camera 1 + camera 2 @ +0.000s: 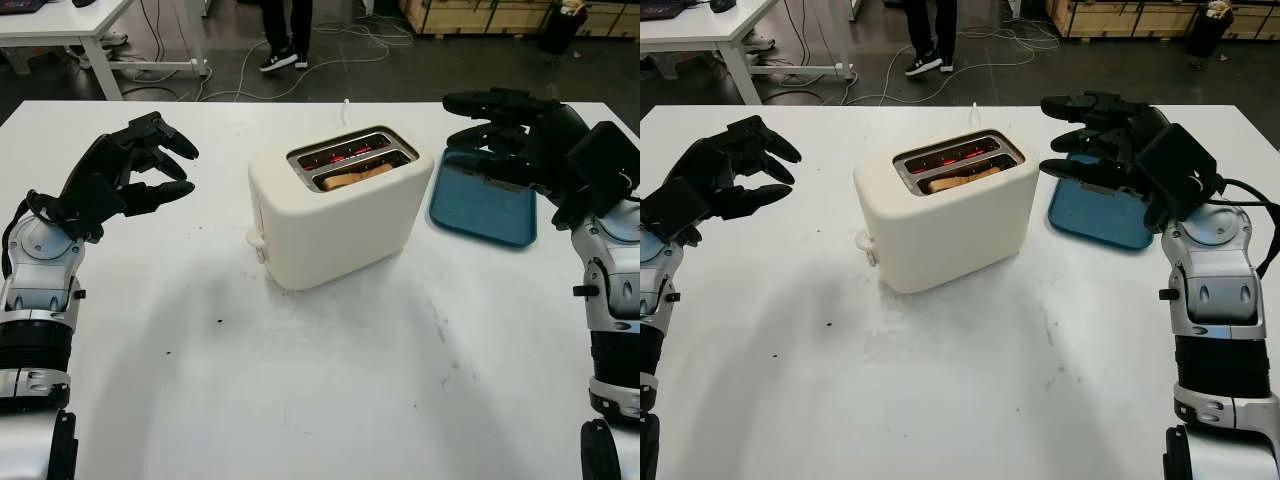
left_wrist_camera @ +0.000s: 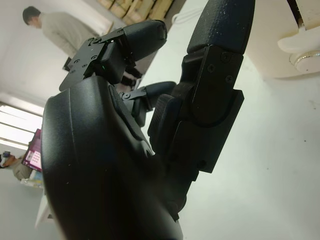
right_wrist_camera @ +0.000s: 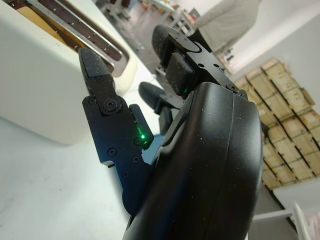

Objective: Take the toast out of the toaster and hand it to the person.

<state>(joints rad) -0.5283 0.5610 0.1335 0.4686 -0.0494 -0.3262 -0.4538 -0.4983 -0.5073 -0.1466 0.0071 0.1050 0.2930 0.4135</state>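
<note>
A cream two-slot toaster (image 1: 335,205) stands in the middle of the white table (image 1: 330,400). A slice of toast (image 1: 356,177) sits low in its nearer slot, and the far slot glows red. My right hand (image 1: 492,130) hovers open just right of the toaster, above a blue tray (image 1: 480,210). My left hand (image 1: 150,165) hangs open over the table, well left of the toaster. The toaster's lever knob (image 2: 302,47) shows in the left wrist view. A person (image 1: 283,30) stands beyond the table's far edge; the legs and shoes are visible.
The blue tray lies flat at the right of the toaster. A white cord (image 1: 346,108) runs from the toaster's back to the far edge. Cables lie on the dark floor, with a white desk (image 1: 70,25) at far left and wooden crates (image 1: 480,15) at far right.
</note>
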